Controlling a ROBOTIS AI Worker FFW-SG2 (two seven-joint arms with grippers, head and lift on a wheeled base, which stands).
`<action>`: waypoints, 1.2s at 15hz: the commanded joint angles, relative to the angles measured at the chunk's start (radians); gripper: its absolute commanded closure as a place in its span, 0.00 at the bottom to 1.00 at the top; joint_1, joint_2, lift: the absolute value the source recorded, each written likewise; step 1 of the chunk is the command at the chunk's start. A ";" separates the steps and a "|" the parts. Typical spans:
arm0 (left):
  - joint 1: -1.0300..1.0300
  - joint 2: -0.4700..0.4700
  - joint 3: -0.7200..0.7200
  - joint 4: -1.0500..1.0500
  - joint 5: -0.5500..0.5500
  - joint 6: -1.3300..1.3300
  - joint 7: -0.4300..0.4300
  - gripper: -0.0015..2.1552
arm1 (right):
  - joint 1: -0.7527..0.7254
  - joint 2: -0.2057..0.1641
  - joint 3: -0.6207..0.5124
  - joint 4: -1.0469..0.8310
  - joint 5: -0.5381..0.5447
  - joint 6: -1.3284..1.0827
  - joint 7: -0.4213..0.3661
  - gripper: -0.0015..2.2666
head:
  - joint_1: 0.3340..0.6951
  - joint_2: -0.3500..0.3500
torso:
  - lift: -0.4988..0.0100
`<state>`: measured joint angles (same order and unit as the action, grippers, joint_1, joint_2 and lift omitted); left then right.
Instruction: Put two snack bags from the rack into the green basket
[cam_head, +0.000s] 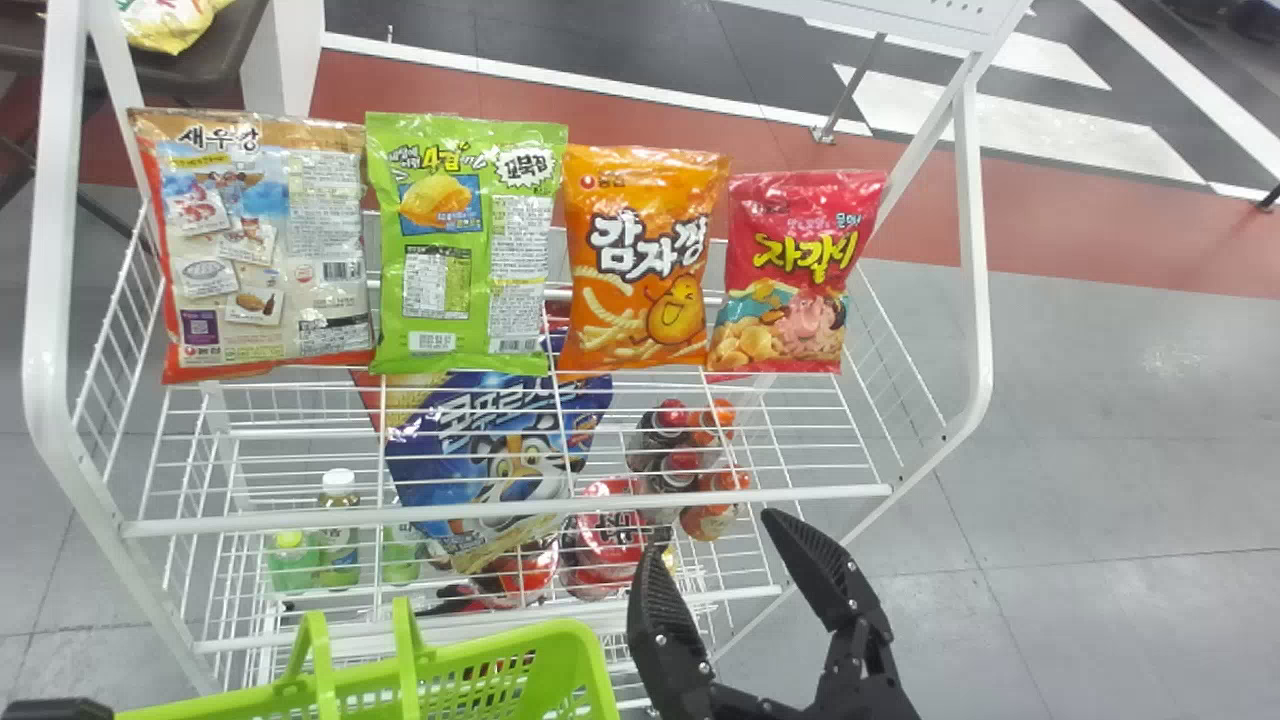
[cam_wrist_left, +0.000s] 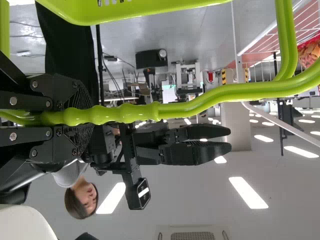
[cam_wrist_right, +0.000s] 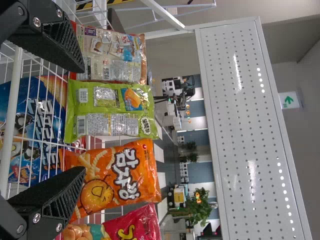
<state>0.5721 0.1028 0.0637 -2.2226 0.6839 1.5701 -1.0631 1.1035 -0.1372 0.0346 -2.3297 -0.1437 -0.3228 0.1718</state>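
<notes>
- Green basket (cam_head: 588, 665), one: nearest piece, just left of the right gripper's fingers; stiff plastic by its look, empty weight probably slight.
- Left gripper (cam_wrist_left: 92, 116): fingers closed round the basket's handle (cam_wrist_left: 240, 92).
- Tan bag (cam_head: 260, 250): upright on the rack (cam_head: 300, 520), beyond and well left of the right fingers; broad, likely light, film slippery.
- Lime bag (cam_head: 465, 240): upright beside it, beyond and left of those fingers; probably soft, air-filled, best pinched across the middle.
- Orange bag (cam_head: 645, 260): upright, beyond the left one of those fingers; narrower, should suit a grip from both sides at mid-height, contents crushable.
- Right gripper (cam_head: 712, 532): fingers spread wide, nothing between them; before the rack.
- Red bag (cam_head: 795, 270): upright, beyond the right one of those fingers; glossy, apt to slide, a gentle squeeze at the sides advised.
</notes>
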 joint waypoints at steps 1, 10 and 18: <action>-0.001 0.002 -0.001 0.000 0.000 0.001 0.000 0.59 | -0.005 0.001 0.007 0.001 0.006 0.000 0.000 0.06 | 1.00 0.00 | 0.97; -0.003 0.005 -0.019 -0.005 0.000 0.001 -0.001 0.59 | -0.027 -0.006 0.008 0.003 0.009 0.015 0.000 0.06 | 1.00 0.00 | 0.97; -0.001 0.005 -0.065 -0.006 -0.030 0.001 0.000 0.59 | -0.373 -0.001 0.154 0.144 0.090 0.190 0.000 0.06 | 1.00 0.00 | 0.97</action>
<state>0.5715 0.1069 0.0075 -2.2289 0.6594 1.5701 -1.0629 0.7905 -0.1413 0.1517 -2.2065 -0.0732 -0.1678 0.1718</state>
